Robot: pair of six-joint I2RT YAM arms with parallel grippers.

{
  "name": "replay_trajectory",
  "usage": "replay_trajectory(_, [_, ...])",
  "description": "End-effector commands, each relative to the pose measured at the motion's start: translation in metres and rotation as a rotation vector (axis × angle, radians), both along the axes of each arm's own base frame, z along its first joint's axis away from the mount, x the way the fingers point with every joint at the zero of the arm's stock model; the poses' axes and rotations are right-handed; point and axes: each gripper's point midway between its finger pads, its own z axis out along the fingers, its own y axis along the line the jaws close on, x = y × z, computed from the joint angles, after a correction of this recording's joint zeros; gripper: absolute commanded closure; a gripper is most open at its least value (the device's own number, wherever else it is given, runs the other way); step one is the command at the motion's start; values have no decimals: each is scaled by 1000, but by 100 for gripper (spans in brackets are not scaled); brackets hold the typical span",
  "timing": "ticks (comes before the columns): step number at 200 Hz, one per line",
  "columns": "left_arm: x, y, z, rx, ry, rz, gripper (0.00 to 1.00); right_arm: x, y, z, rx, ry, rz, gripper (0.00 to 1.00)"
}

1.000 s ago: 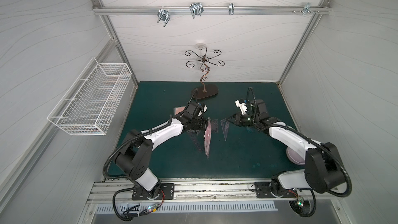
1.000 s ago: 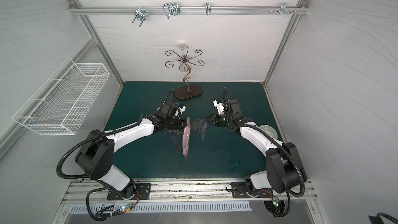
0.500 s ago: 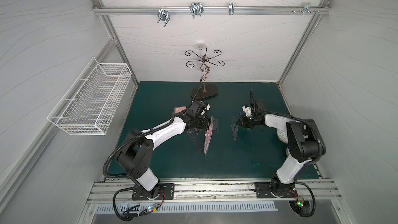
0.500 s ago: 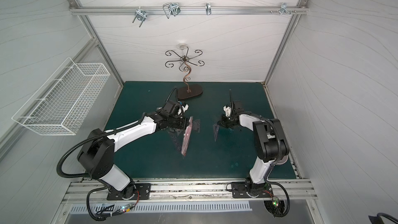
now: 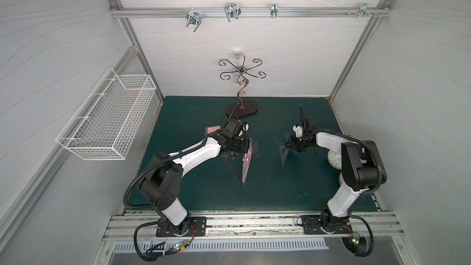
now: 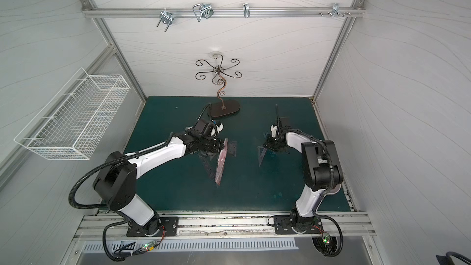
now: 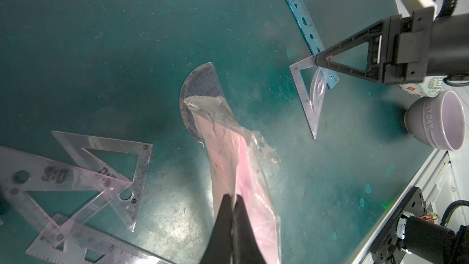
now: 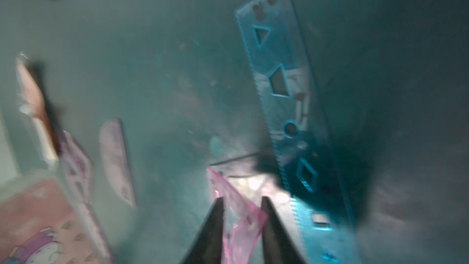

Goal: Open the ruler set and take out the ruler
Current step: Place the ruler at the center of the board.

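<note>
When viewed from the left wrist, shows the left gripper (image 7: pixel 232 198) pressed fully together on one end of the ruler set pouch (image 7: pixel 228 153), pink and clear plastic. Holds that pouch at a slant over the green mat (image 7: pixel 101 46), its crumpled far end reaching across a clear protractor (image 7: pixel 199 82); cannot tell about contact between those two. Finds, just beside the pouch, several clear set squares (image 7: pixel 111 163) overlapping one another flat on the mat. Confirms the same grip in both top views, with the pouch (image 5: pixel 246 166) (image 6: pixel 220 165) turned nearly edge-on near the mat's middle. Shows the right gripper (image 8: pixel 242 199) with fingers standing apart, straddling a corner of a pink set square (image 8: pixel 236 227) lying on the mat, and not squeezing it. Places one fingertip (image 7: pixel 319 60) right at that corner in the left wrist view. Puts the blue ruler (image 7: pixel 304 25) (image 8: pixel 281 72) flat on the mat, outside the pouch and apart from it, just beside the right gripper. Crosses the set square at one end; cannot tell the upper one of the two. Notes a lilac bowl (image 7: pixel 421 115) near the mat's edge, beyond the right gripper.
</note>
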Motion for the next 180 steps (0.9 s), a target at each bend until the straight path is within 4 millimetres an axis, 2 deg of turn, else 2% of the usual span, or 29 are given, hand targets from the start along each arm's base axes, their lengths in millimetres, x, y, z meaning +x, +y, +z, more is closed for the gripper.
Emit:
replay_trajectory(1, [13,-9,13,-12,-46,-5,100,-19,-11,-4,-45,57,1,52])
replay_trajectory(18, [13,-10,13,-15,-41,-7,100,-16,-5,14,-4,11,11,45])
replay_trajectory(25, [14,-11,12,-15,-37,-5,100,-14,-3,24,7,-9,10,39])
replay_trajectory(45, [15,-12,11,-8,-28,-3,100,-12,0,52,30,-76,6,39])
replay_trajectory(55, [16,-12,10,-5,-24,2,100,-11,5,72,70,-127,14,42])
replay_trajectory(70, [17,-11,4,13,-9,13,100,-17,38,112,260,-221,122,52])
replay_trajectory(85, [17,-12,-1,26,13,16,100,-35,78,149,461,-252,253,66])
replay_trajectory(102, [17,-15,-2,26,19,14,100,-65,121,171,594,-243,400,81])
replay_trajectory(110, [19,-15,-1,21,13,17,100,-79,138,176,622,-243,447,88])
replay_trajectory(129, [20,-16,2,17,5,25,100,-96,159,175,635,-249,495,94])
replay_trajectory(144, [20,-17,4,9,5,26,100,-103,172,168,625,-243,513,98])
replay_trajectory(180, [18,-18,4,8,3,28,100,-110,194,155,551,-264,535,99])
